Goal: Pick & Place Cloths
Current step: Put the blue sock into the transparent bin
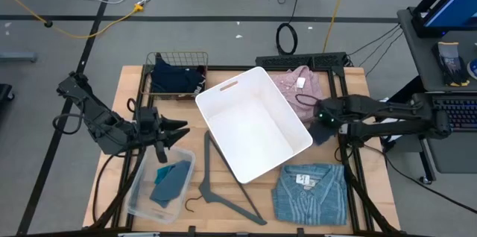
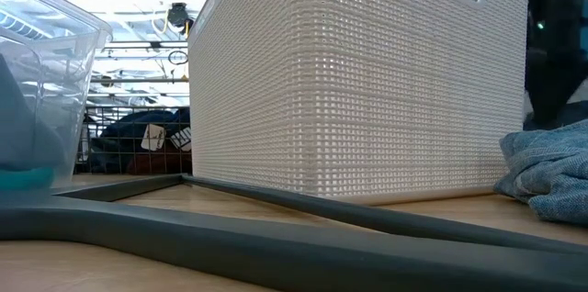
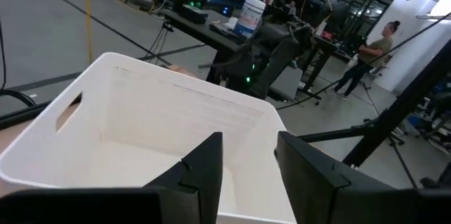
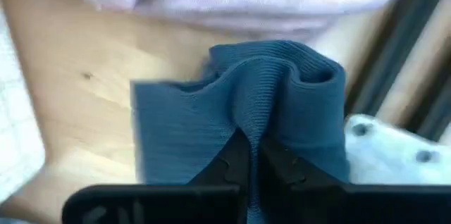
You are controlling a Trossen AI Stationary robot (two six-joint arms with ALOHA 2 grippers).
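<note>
The right gripper [image 4: 248, 155] is clamped on a bunched blue cloth [image 4: 239, 108] beside the white basket [image 1: 253, 121], seemingly to lift it in. The left gripper [image 3: 243, 164], fingers apart and empty, waits across the basket.

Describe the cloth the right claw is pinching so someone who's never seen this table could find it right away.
Start at the big white basket in the middle of the table. Just off its right side, below the pink shirt, the right claw is shut on a small blue cloth bunched up off the wood. It is plain ribbed fabric, unlike the folded striped shirt with a white label nearer the table's front edge.
</note>
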